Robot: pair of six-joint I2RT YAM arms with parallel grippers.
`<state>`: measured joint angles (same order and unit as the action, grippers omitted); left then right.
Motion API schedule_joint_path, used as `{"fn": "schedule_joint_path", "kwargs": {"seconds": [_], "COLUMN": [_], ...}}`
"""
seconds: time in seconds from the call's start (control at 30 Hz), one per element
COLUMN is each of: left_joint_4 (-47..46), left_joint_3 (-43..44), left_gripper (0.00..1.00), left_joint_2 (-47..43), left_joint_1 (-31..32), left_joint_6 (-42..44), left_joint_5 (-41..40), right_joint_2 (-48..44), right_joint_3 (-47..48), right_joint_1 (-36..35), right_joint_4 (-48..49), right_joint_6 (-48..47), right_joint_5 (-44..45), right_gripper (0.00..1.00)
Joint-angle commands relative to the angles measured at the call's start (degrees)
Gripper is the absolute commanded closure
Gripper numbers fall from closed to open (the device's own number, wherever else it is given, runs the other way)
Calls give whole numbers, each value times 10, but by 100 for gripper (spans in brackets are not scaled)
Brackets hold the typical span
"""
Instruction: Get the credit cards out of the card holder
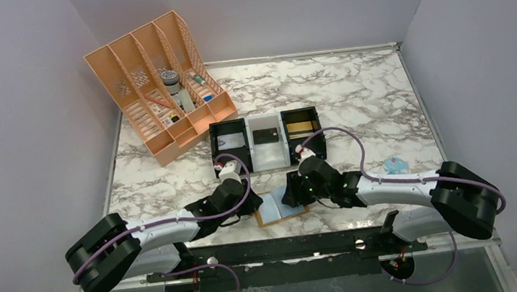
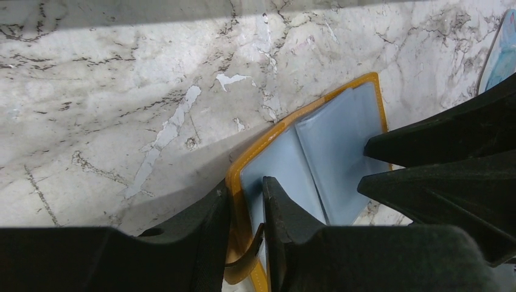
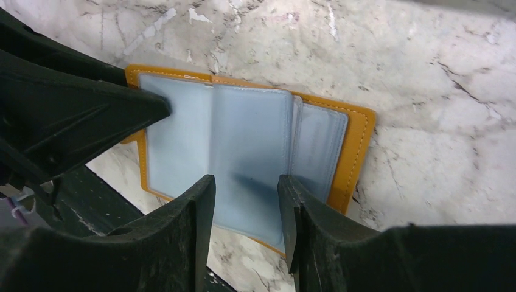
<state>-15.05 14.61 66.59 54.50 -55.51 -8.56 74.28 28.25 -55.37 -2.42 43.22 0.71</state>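
Tan card holder edge between left fingers, left wrist view only.

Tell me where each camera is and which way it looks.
Top camera: above and behind the arms, looking down at the marble table; both arms show.
Left wrist camera: on the left arm, looking past the left gripper, which straddles the tan edge of the card holder.
Right wrist camera: on the right arm, looking between the fingers of the right gripper at the holder's blue sleeves.
Shared: both wrist views show the open card holder and the other arm's gripper.
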Motion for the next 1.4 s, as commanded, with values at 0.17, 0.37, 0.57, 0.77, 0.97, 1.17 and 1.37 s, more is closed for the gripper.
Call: {"fn": "schedule_joint_path", "kwargs": {"seconds": [0.17, 0.37, 0.57, 0.77, 0.97, 1.17, 1.37], "left_joint_4": [-8, -8, -8, 7, 99, 175, 187], "left_joint_3": [13, 12, 5, 12, 34, 42, 33], "left_gripper": [73, 74, 79, 71, 57, 59, 69], "left_joint_2": [12, 12, 9, -4, -43, -73, -86], "left_joint_1": [4, 4, 4, 4, 4, 3, 4], "left_joint_6": [9, 7, 3, 9, 17, 25, 26], "left_joint_5": [8, 7, 2, 1, -14, -6, 20], "right_joint_2": [79, 88, 73, 58, 69, 46, 7], "right_joint_3": [-10, 13, 11, 7, 7, 9, 36], "right_joint_1": [-1, 0, -1, -1, -1, -1, -1], "right_joint_4": [80, 109, 128, 130, 97, 74, 6], "right_joint_6": [25, 25, 38, 50, 52, 35, -7], "right_joint_5": [-111, -141, -145, -140, -100, -75, -21], "right_gripper": [56, 56, 56, 56, 56, 56, 56]}}
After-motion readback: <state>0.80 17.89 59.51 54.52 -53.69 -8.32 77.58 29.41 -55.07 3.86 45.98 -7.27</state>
